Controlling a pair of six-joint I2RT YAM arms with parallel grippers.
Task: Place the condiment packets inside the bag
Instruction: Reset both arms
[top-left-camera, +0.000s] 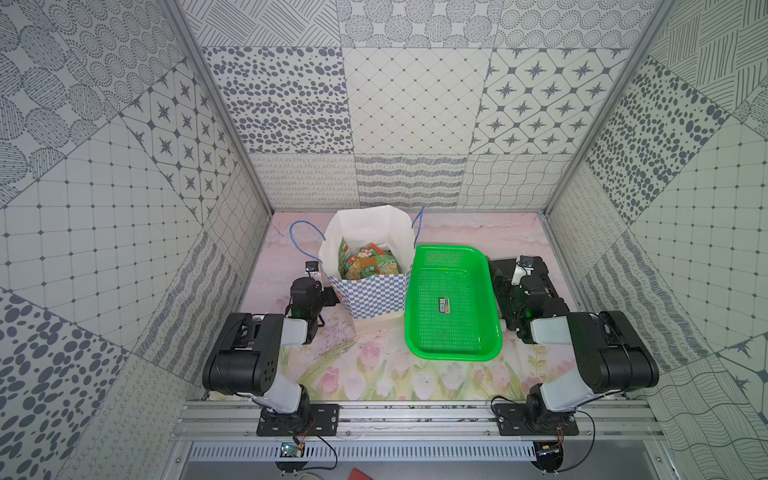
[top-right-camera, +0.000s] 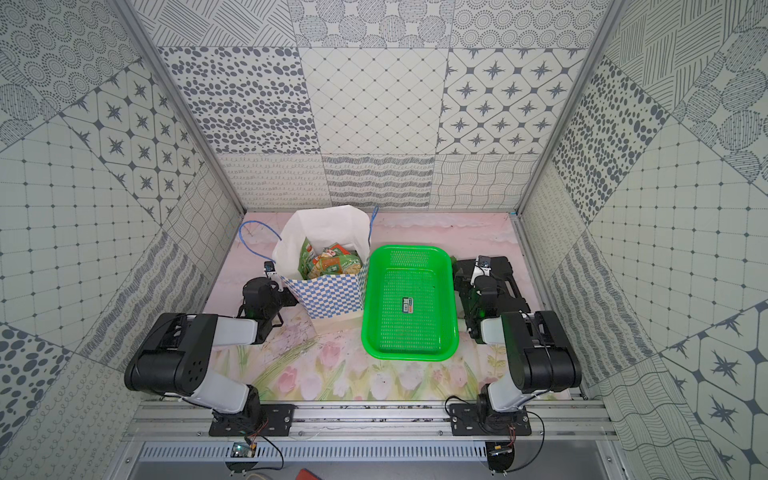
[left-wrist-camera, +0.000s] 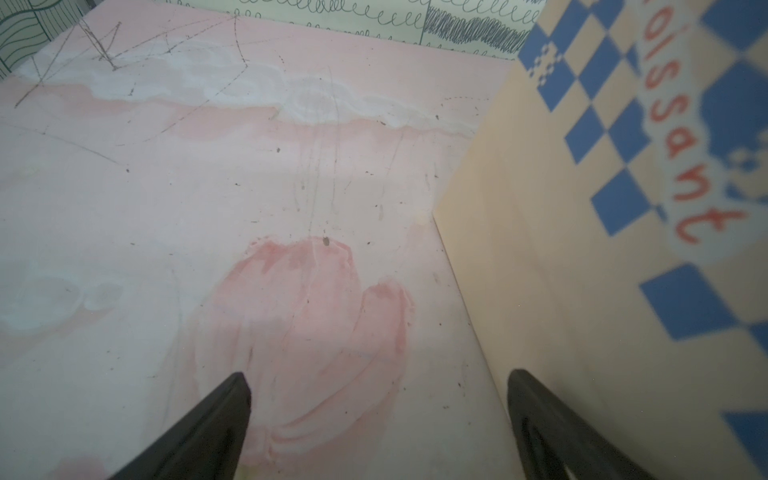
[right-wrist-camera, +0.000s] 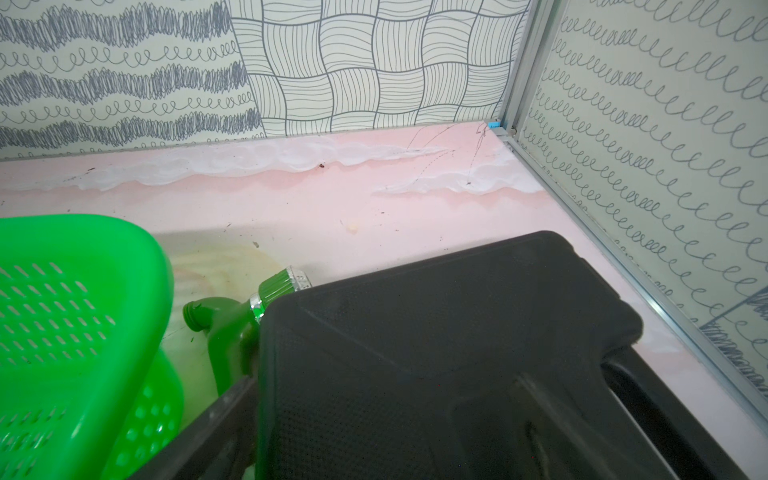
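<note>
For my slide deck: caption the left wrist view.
Open left gripper above the pink floral tabletop, beside the checkered paper bag.

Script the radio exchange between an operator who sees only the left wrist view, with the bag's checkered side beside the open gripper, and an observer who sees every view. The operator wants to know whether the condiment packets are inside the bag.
Operator: I see only the outside of the bag. Is anything in it?
Observer: Yes. In both top views, green and orange condiment packets lie inside it, below the rim.
Operator: Are any packets outside it?
Observer: None that I can see. The green mesh basket beside the bag shows only a small dark rectangle on its floor, too small to identify.
</note>
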